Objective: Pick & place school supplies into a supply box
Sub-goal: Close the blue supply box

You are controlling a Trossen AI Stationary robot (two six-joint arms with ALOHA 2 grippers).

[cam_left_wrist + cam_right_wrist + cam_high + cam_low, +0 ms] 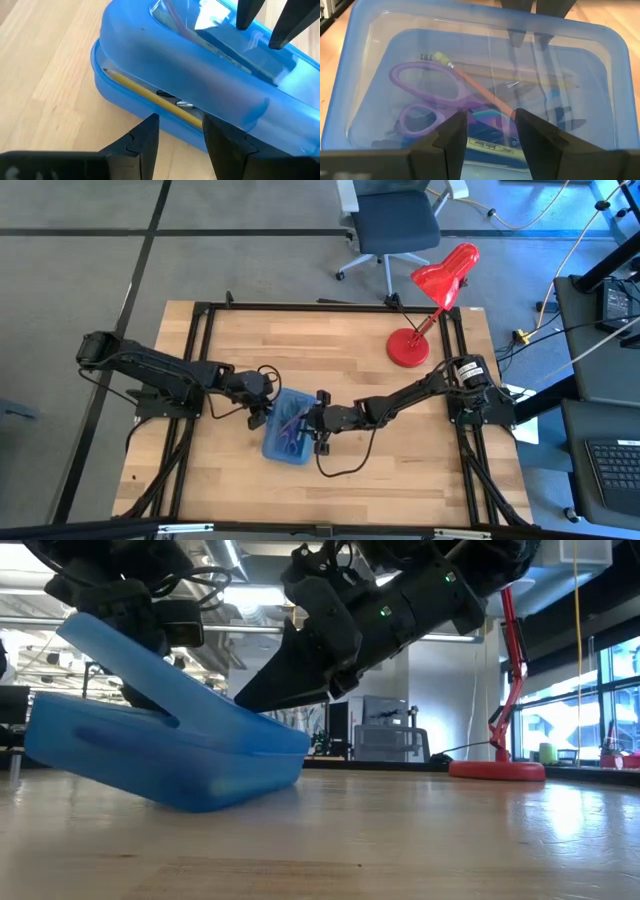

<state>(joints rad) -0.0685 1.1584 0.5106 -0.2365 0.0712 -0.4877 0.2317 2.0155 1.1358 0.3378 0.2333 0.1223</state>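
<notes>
Even, bright indoor light across light wooden butcher-block table (pixel 340 355); shadows soft. Low view: daylight from windows at right, ceiling strip lights glaring, both arms near-silhouette against them, tabletop foreground blurred. Wrist views: white glare streaks on translucent blue plastic pencil case (pixel 200 65), purple-handled scissors (pixel 427 97) hazy through lid, near dark fingers soft
</notes>
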